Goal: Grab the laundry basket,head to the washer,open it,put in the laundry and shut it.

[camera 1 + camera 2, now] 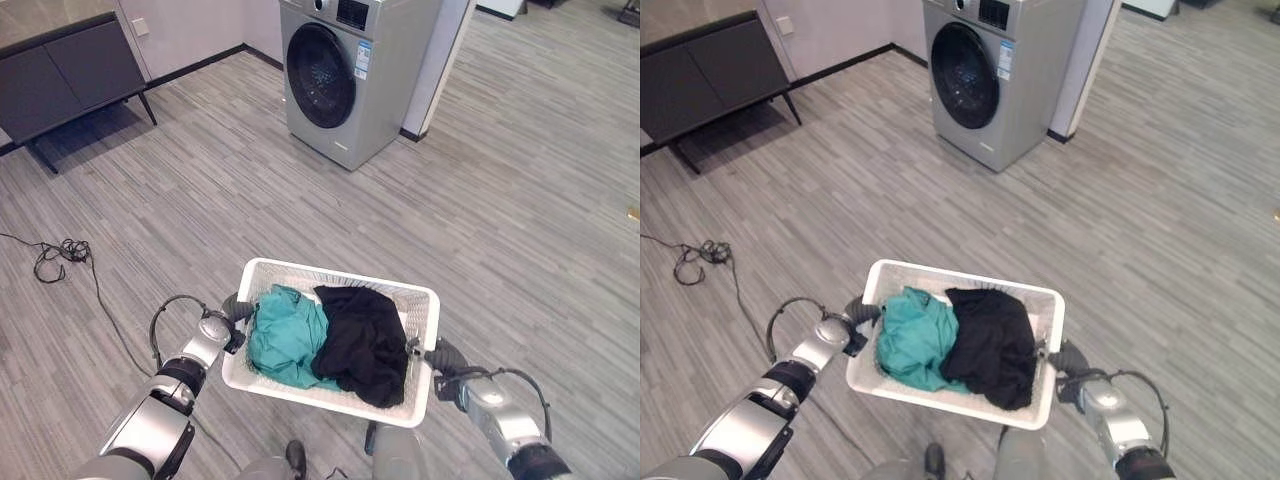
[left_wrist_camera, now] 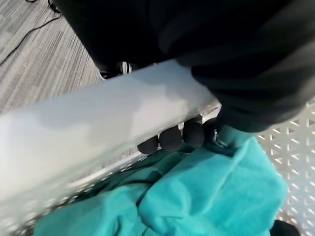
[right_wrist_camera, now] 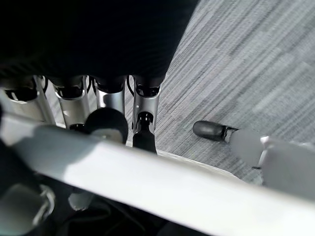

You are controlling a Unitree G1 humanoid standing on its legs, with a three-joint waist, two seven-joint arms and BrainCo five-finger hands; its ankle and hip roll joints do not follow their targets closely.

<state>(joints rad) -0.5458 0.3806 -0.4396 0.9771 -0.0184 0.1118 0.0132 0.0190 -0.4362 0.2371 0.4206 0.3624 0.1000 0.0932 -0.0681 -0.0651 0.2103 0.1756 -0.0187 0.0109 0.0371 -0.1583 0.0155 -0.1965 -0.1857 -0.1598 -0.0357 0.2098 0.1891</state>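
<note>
- Dark-tipped fingers [image 2: 171, 138] of the left hand [image 1: 236, 308] curled over the white rim of the laundry basket [image 1: 420, 300] from outside, tips hooked inside against the mesh wall; the right hand [image 1: 443, 357] gripped the opposite short rim, its fingers [image 3: 109, 96] wrapped over the edge in its wrist view. A two-sided hold of this kind likely kept the load level while the basket was carried in front of the robot, clear of the floor.
- The wood-look floor [image 1: 520, 200] stretched open between the robot and the machine, with nothing lying on the direct line ahead.
- The washer [image 1: 345, 70], silver with a round dark door [image 1: 320, 75] that looked shut, stood well ahead against the far wall beside a white wall panel [image 1: 440, 60]. The walk to it appeared to be the step in hand; opening, loading and closing were not yet done.
- A dark low cabinet [image 1: 70, 75] on thin legs stood off to the left by the wall, well apart from the route.
- Inside the basket, a teal garment [image 1: 285, 335] lay bunched on the left-hand side, touching a black garment [image 1: 362, 340] on the right-hand side, which lay below the near rim and could slip out if the basket tipped.
- A loose black cord [image 1: 60, 255] lay tangled on the floor far to the left, a tripping risk only if the path drifted that way.
</note>
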